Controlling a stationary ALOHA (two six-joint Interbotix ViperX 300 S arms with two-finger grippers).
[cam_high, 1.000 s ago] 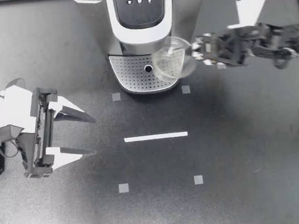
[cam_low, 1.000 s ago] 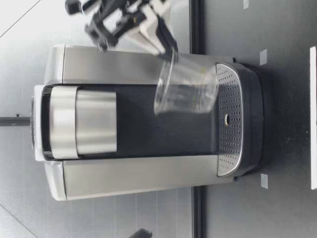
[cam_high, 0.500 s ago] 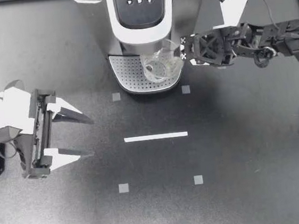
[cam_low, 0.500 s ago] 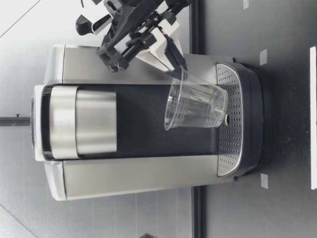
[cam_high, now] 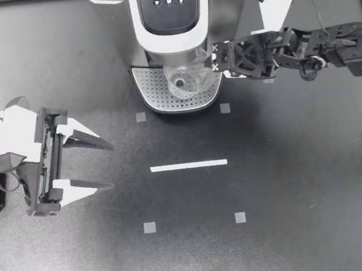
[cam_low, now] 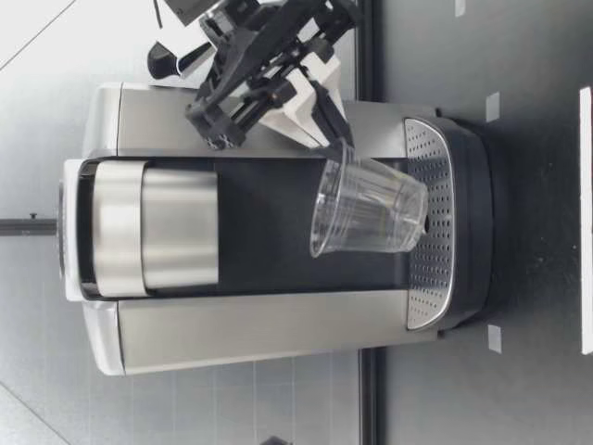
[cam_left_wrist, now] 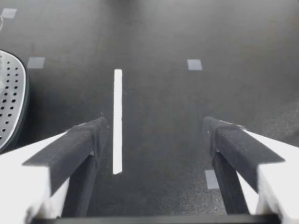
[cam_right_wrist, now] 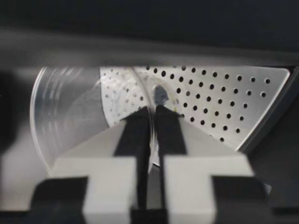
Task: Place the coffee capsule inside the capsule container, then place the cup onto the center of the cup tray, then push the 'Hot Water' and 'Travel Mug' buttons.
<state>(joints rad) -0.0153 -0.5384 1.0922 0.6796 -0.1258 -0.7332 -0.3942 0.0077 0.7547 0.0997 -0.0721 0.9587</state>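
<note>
Two fingers of my right hand [cam_high: 214,64] pinch the rim of the clear plastic cup [cam_high: 188,80], which tilts over the perforated cup tray [cam_high: 153,90] of the coffee machine [cam_high: 171,7] at the far edge of the tabletop [cam_high: 289,182]; my left hand [cam_high: 113,163] is spread near the left edge.

Cup [cam_high: 189,81] clear, faintly ribbed. Cup tray [cam_high: 152,90] silver, dotted with dark holes. Counter [cam_high: 302,181] black; white strip [cam_high: 189,166], grey squares [cam_high: 150,227].
</note>
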